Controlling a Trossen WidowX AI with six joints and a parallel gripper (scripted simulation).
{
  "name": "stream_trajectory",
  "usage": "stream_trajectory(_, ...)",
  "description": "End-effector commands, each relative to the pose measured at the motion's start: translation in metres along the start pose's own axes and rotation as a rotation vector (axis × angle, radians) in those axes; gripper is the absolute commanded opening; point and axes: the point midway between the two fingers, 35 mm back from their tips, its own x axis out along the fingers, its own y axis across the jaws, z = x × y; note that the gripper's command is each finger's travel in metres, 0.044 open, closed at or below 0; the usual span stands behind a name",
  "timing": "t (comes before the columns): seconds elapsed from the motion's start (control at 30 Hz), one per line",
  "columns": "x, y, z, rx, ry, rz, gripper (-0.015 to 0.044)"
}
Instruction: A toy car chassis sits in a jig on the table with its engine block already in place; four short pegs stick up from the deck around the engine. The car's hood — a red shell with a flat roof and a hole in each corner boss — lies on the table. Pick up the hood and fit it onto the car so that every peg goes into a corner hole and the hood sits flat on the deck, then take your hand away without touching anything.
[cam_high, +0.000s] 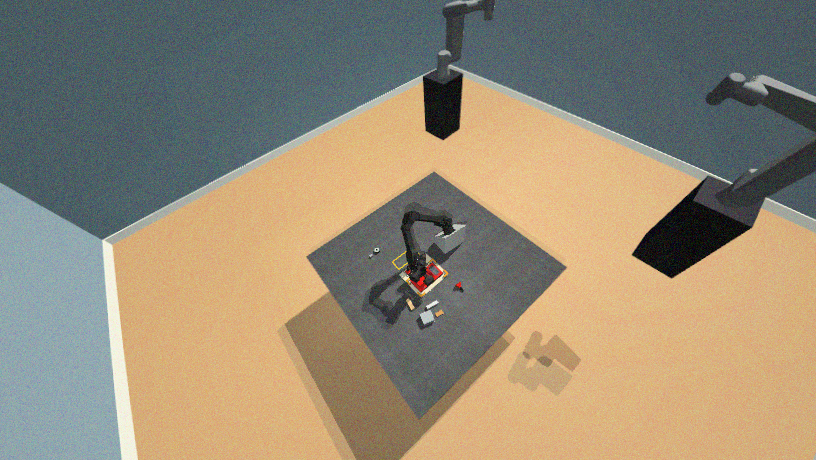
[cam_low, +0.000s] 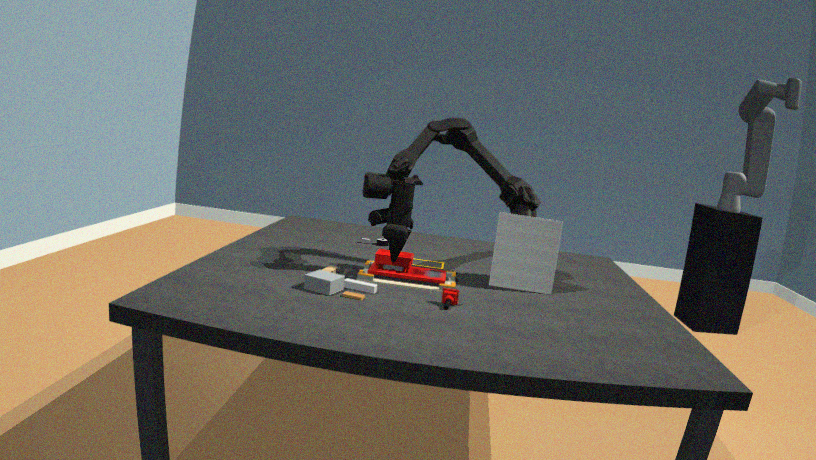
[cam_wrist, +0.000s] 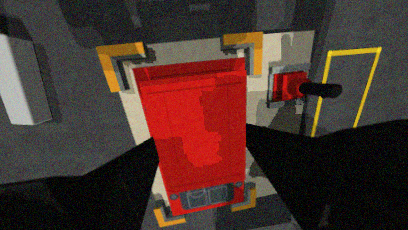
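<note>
The red hood (cam_low: 384, 257) (cam_wrist: 175, 120) is between the fingers of my gripper (cam_low: 394, 260) (cam_wrist: 202, 142), one finger on each long side in the wrist view. The red chassis (cam_low: 428, 276) (cam_high: 436, 270) lies below it in the jig (cam_low: 400, 282) (cam_wrist: 192, 52), a cream board with orange corner brackets. The hood is over the left part of the chassis in the exterior view, low at the deck. Any gap between them is too small to tell. The hood hides the pegs and engine block, so whether the pegs are in the holes cannot be seen.
A grey box (cam_high: 426, 317) (cam_low: 324, 281), a white bar (cam_low: 361, 285) and an orange block (cam_low: 353, 296) lie near the jig. A red part (cam_high: 458, 286) (cam_low: 449, 296) is near its other end. An upright grey panel (cam_low: 525, 251) stands right. A yellow outline (cam_wrist: 355, 51) is beside the jig.
</note>
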Motion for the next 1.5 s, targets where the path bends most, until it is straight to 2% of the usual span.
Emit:
stream_trajectory(0.0, 0.001, 0.0, 0.0, 0.0, -0.001, -0.001, 0.0)
stream_trajectory(1.1, 0.012, 0.0, 0.0, 0.004, 0.001, 0.003, 0.0)
stream_trajectory(1.47, 0.012, 0.0, 0.0, 0.004, 0.001, 0.003, 0.0289)
